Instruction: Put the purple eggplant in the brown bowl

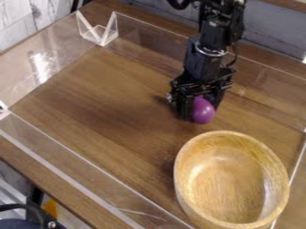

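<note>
The purple eggplant (202,111) shows as a glossy purple lump between the black fingers of my gripper (199,104), which is shut on it just above the wooden table. Its stem end is hidden by the gripper. The brown bowl (232,182) is a large light wooden bowl at the front right, empty inside. My gripper hangs a little behind and to the left of the bowl's far rim, apart from it.
Clear acrylic walls (72,152) fence the wooden table (107,98) on all sides. A small clear stand (98,27) sits in the back left corner. The arm (216,27) reaches down from the back.
</note>
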`<state>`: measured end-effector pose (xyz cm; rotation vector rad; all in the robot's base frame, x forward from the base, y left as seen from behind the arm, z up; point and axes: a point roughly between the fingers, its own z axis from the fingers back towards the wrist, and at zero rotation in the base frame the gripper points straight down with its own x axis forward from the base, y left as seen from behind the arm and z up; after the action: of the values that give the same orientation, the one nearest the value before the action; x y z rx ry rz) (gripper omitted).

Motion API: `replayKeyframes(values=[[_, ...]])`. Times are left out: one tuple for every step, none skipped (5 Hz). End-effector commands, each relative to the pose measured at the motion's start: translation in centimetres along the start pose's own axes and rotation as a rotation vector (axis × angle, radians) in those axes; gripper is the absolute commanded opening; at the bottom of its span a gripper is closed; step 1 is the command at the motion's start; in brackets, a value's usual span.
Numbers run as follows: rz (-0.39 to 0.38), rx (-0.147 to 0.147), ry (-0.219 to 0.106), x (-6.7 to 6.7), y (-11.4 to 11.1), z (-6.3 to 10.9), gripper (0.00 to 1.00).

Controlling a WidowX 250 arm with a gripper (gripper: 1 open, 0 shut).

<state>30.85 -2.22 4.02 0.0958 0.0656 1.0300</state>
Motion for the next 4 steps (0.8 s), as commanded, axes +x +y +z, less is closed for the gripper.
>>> replayKeyframes(values=[[-0.025, -0.062, -0.043, 0.4, 0.3, 2.6, 0.0], [-0.025, -0.057, -0.046, -0.6, 0.4, 2.7, 0.0], [-0.048, -0.051, -0.056, -1.8, 0.6, 3.8, 0.0], [0.012, -0.045, -0.053, -2.2, 0.7, 4.3, 0.0]])
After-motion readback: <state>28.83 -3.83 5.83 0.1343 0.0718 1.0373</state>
